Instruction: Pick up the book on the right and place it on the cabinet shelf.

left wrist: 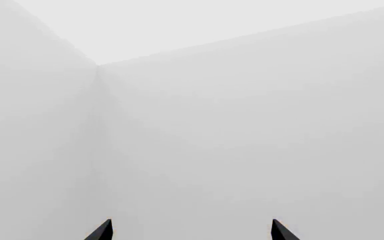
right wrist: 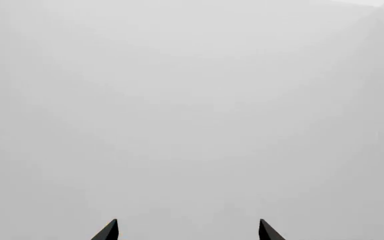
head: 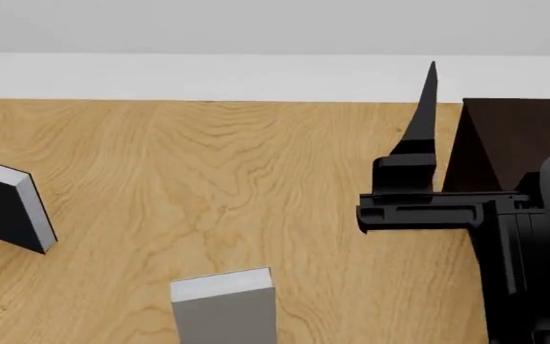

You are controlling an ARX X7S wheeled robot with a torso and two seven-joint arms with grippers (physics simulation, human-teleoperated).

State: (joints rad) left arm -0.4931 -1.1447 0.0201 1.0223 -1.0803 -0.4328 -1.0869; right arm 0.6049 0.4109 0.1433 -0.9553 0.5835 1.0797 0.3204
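**Right hand raised beside the cabinet, book on the desk**

Looking down from the head camera, I noted my right hand (head: 426,143) lifted well above the wooden desk (head: 256,179), one black fingertip (head: 432,79) pointing up toward the pale wall (head: 208,75). Only that one finger showed plainly there; the rest of the arm filled the right edge as a dark mass.

From the right wrist camera, the two black tips stood wide apart, with nothing between them but blank grey wall (right wrist: 192,100). The right hand (right wrist: 188,230) was spread and carried nothing.

My left hand (left wrist: 192,230) did not appear in the head view. Its own camera showed two dark tips set far apart, gaping, facing a bare corner (left wrist: 98,67) where two walls met the ceiling. Nothing was held.

The book (head: 225,308) stood on the desk at the near edge of the head view, light grey, with a paler band along its top. It was untouched and well apart from the right hand, lower and to its left.

The black-covered book (head: 8,204) stood tilted at the far left of the desk, its white page edges facing right.

The cabinet (head: 514,140) sat at the right, very dark brown, partly behind my right arm. I could not make out its shelf.
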